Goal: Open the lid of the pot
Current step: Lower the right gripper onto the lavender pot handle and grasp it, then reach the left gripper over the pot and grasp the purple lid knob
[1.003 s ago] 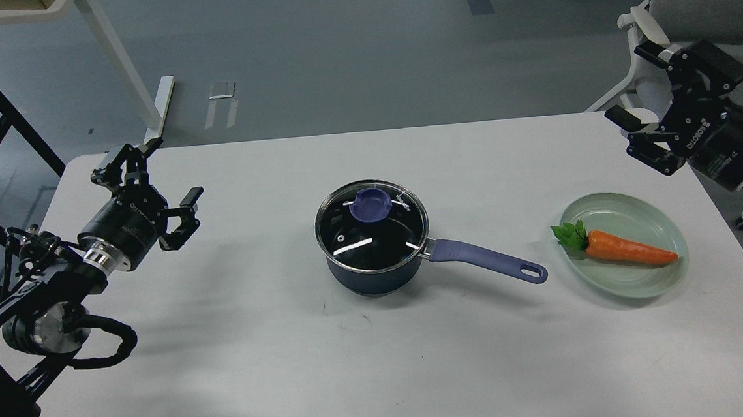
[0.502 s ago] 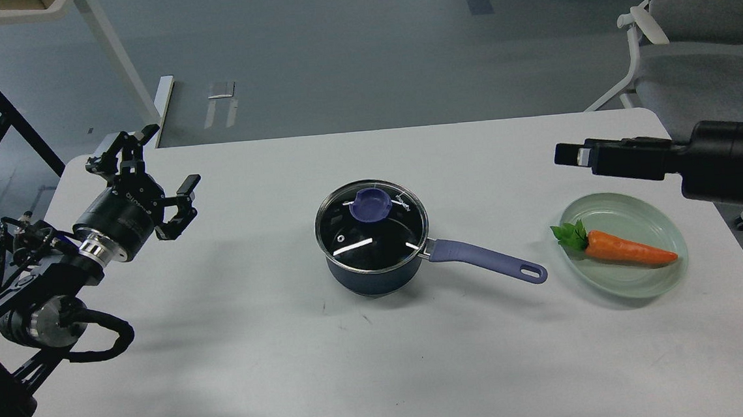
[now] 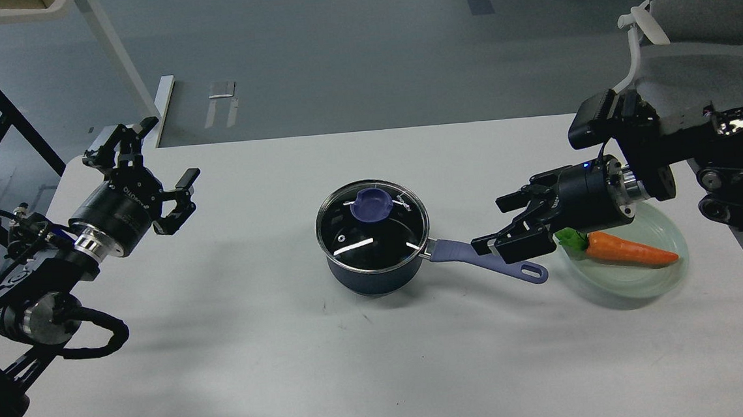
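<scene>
A dark blue pot (image 3: pixel 376 270) sits at the centre of the frame on the white table (image 3: pixel 291 371), and its glass lid (image 3: pixel 373 227) is in place on the rim. The blue knob (image 3: pixel 372 204) on the lid lies toward the upper side of the glass. The pot's purple handle (image 3: pixel 460 256) runs out to the right and slightly downward, ending in a loop near the plate.

The right gripper (image 3: pixel 500 225) reaches in from the right edge of the frame, its two fingers spread apart and empty. One finger points left at mid height; the lower one overlaps the far end of the handle in this view, and I cannot tell whether it touches. The gripper is well apart from the lid.

The left gripper (image 3: pixel 152 161) hangs over the upper left part of the table, its fingers also spread wide with nothing between them, well apart from the pot.

At the right, a pale green plate (image 3: pixel 638 284) carries an orange carrot (image 3: pixel 629 249) with green leaves, partly behind the right arm's wrist
</scene>
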Tool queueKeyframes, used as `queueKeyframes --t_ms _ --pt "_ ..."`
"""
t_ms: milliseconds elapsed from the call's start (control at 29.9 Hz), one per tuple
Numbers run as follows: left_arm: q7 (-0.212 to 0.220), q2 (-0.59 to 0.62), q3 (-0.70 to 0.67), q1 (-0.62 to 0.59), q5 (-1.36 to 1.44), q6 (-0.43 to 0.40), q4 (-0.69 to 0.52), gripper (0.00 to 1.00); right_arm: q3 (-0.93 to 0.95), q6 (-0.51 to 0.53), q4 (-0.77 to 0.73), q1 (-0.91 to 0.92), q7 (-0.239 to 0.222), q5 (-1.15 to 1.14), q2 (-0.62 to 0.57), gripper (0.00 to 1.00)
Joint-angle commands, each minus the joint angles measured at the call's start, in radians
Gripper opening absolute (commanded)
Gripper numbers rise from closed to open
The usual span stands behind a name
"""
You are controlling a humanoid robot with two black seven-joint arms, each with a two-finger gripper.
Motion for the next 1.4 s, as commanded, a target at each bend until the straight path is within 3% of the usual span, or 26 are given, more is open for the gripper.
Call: queueKeyframes --t_ms 0,268,669,803,1371 --pt "0.0 -0.001 0.0 0.0 0.036 -0.005 -0.005 0.99 -0.044 -0.009 -0.04 0.001 0.0 -0.03 0.052 0.98" --pt "0.0 -0.005 0.0 -0.001 0.059 -0.012 -0.04 0.99 -0.096 -0.074 -0.111 -0.008 0.0 -0.064 0.114 0.95" --pt "-0.004 -0.014 -0.001 -0.006 0.146 0.0 -0.063 0.99 -0.108 -0.081 -0.114 -0.046 0.0 -0.07 0.115 0.88" --pt "-0.027 -0.017 -0.001 -0.027 0.292 -0.011 -0.115 0.99 -0.107 -0.101 -0.121 -0.069 0.0 -0.088 0.115 0.8" --pt "-0.018 -0.064 0.004 -0.101 0.49 -0.017 -0.155 0.99 -0.108 -0.133 -0.121 -0.091 0.0 -0.11 0.114 0.46"
